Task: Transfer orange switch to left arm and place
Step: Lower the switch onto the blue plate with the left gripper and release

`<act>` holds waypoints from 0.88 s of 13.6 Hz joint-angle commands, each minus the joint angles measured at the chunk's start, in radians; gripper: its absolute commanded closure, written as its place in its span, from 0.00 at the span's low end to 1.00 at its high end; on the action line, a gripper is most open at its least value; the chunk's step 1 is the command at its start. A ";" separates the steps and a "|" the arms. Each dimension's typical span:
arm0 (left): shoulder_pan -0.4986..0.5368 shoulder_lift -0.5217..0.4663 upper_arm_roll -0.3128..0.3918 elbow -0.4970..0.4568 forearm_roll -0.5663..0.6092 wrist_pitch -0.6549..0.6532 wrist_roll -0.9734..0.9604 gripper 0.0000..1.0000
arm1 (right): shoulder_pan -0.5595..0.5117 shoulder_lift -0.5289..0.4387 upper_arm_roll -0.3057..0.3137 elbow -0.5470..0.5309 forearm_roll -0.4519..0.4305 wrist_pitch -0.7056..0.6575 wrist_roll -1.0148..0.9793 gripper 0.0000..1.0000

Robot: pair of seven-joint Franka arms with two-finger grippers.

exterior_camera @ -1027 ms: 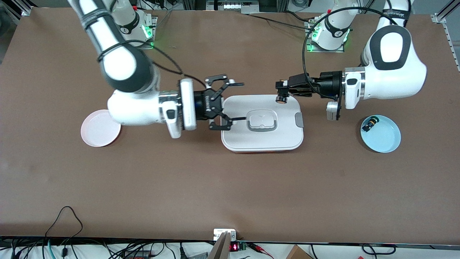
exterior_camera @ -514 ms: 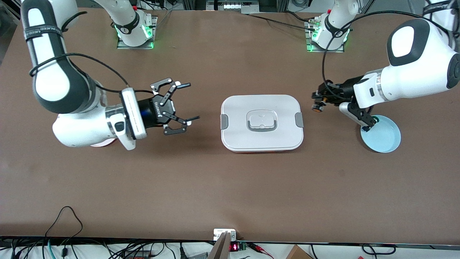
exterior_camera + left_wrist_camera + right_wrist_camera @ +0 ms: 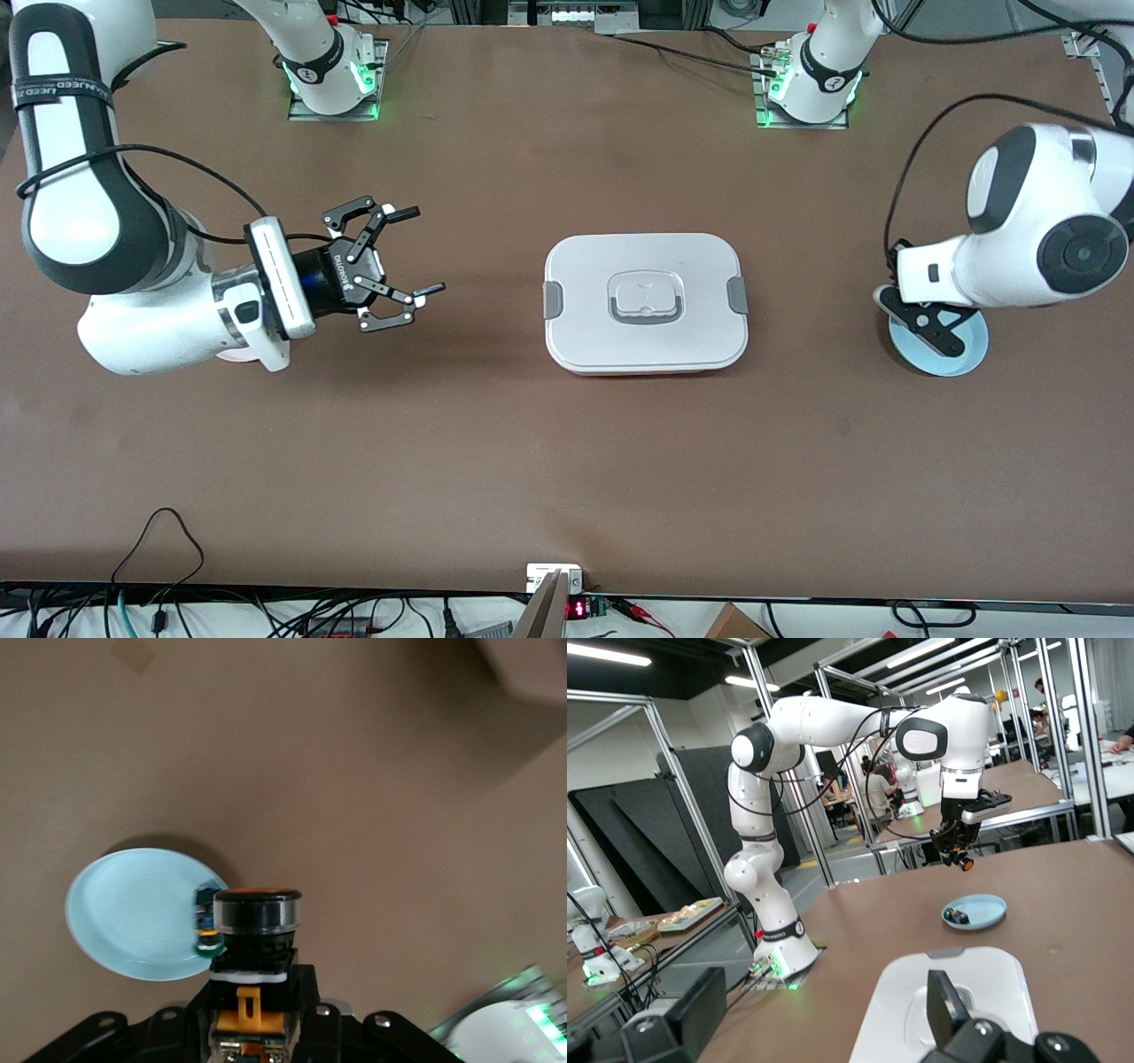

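Up over the pale blue plate (image 3: 961, 359), at the left arm's end of the table, the orange switch (image 3: 257, 923) hangs in the air, pinched in the left gripper (image 3: 958, 857), whose jaws are clamped on its black-and-orange body with the orange cap pointing away from the wrist. From the front the switch is hidden under the left arm's (image 3: 1019, 230) bulky white wrist, but the right wrist view shows it plainly above the plate. On that plate lies a second small switch (image 3: 954, 917), the one with the green cap, close to the rim. In the middle of the table sits the white box (image 3: 645, 301), lid on, grey clips at both short ends and a grey-rimmed handle sunk in its top. Toward the right arm's end, the right gripper (image 3: 403, 255) hangs with its fingers spread wide and nothing between them, pointing at the box but well apart from it. Under the right arm's (image 3: 151, 292) wrist, a sliver of a pink plate (image 3: 232, 356) peeks out.
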State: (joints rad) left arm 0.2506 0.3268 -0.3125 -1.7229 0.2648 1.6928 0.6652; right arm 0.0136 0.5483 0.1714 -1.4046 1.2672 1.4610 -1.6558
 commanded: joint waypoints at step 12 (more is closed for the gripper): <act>0.297 0.284 -0.011 -0.043 0.206 0.418 0.704 0.81 | 0.144 -0.504 -0.346 -0.410 -0.460 0.463 0.225 0.00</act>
State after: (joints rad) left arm 0.5166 0.5819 -0.3090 -1.7662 0.4468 2.0828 1.2901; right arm 0.1251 0.1091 -0.1558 -1.7813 0.9238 1.8916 -1.5771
